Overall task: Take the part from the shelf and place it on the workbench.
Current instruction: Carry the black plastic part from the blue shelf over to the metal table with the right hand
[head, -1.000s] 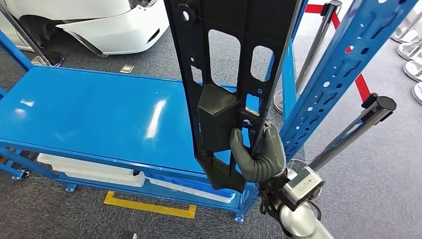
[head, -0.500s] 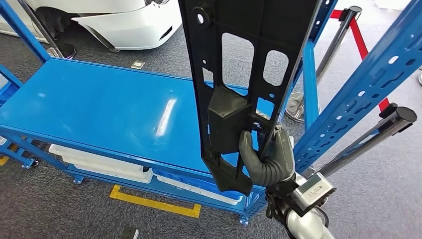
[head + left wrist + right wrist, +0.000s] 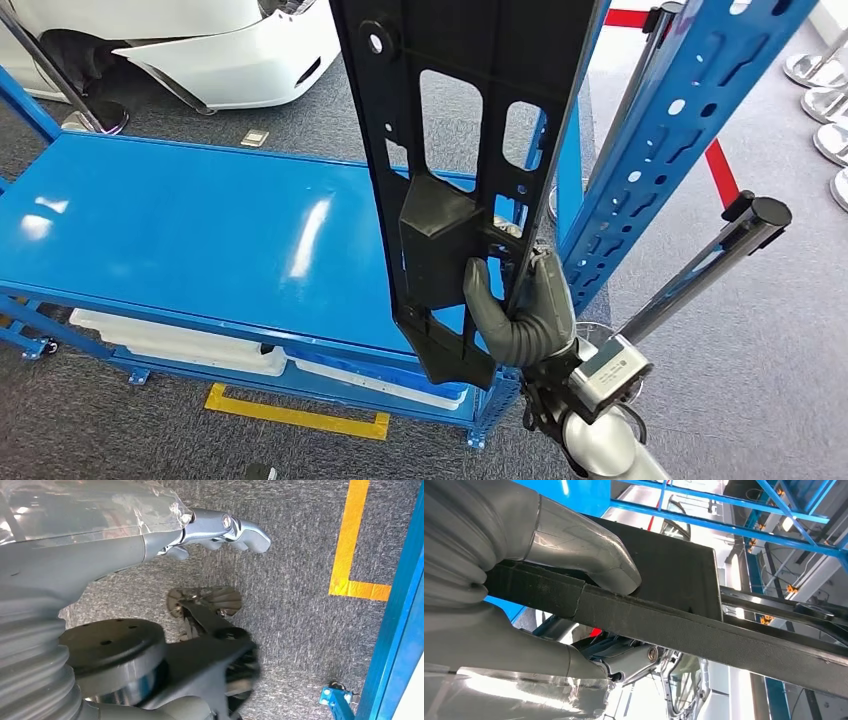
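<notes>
Swung back since half a second ago, so that the blue shelf and the perforated blue upright sit shifted across the head view, with the black part staying put in the grip. Right hand wrapped around the part's lower right edge, thumb on the front face beside the boxy bulge, holding it near upright and lifted above the shelf's right end. Left hand hanging over grey carpet near a yellow floor line, fingers extended, holding nothing.
</notes>
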